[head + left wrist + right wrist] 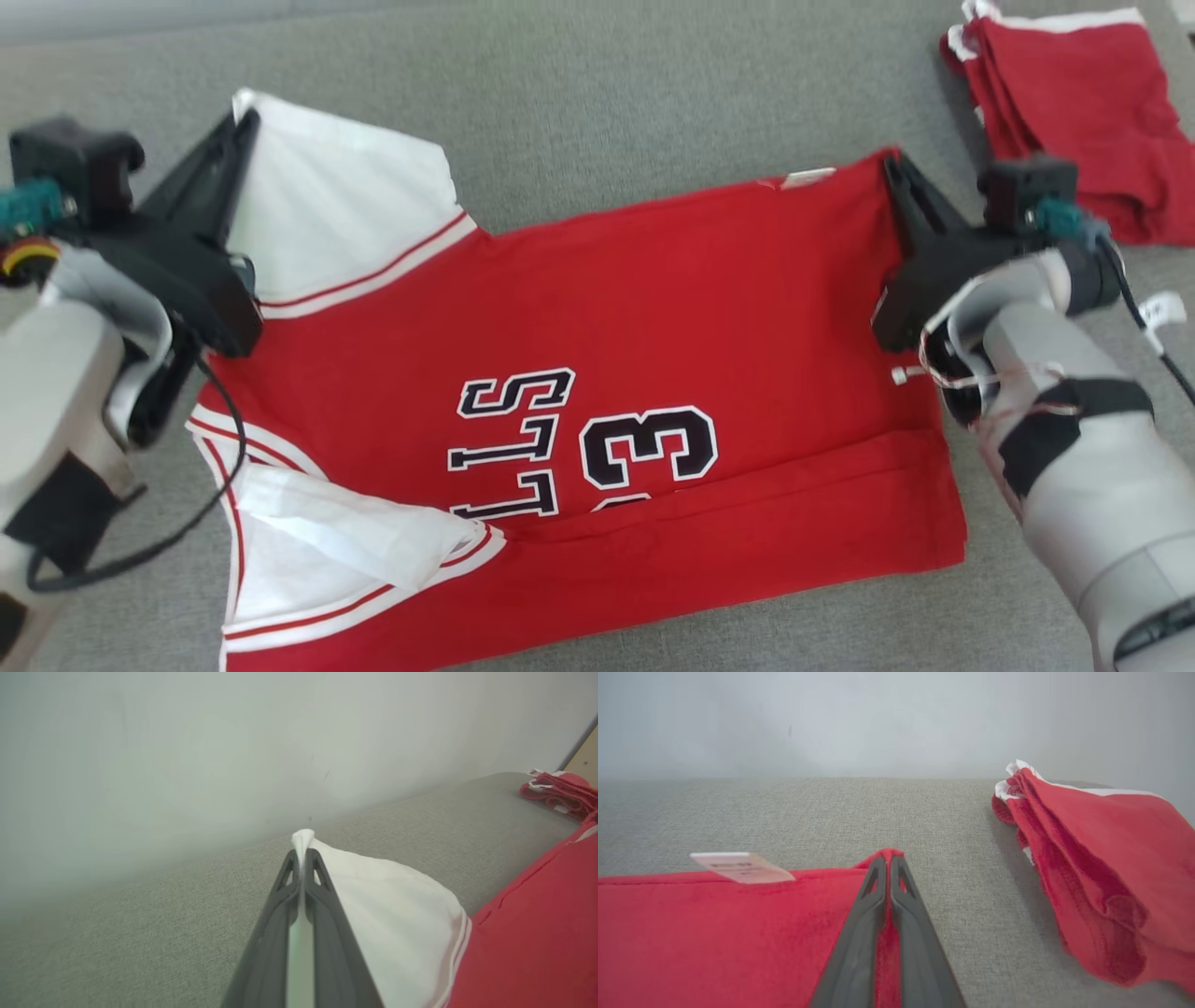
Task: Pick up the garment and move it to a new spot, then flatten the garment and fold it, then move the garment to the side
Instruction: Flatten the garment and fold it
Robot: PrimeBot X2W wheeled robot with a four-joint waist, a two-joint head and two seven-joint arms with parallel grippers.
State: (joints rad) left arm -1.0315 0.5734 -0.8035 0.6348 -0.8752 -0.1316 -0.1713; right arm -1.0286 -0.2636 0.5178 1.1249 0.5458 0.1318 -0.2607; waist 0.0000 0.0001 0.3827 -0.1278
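The garment (597, 317) is a red jersey with white sleeves and black-and-white lettering, lying spread on the grey fabric surface with its near edge folded over. My left gripper (245, 117) is shut on the tip of the far white sleeve (397, 896), pinched between its fingers (322, 877) in the left wrist view. At the garment's far right corner my right gripper (892, 166) is shut on the red hem (738, 933), with red cloth showing between its fingers (873, 891). A white label (740, 867) sticks up from the hem to the left of them.
A second red garment (1074, 103) with white trim lies folded at the far right, close beside my right gripper (1101, 868). The grey fabric surface (607, 103) runs back to a pale wall (896, 718).
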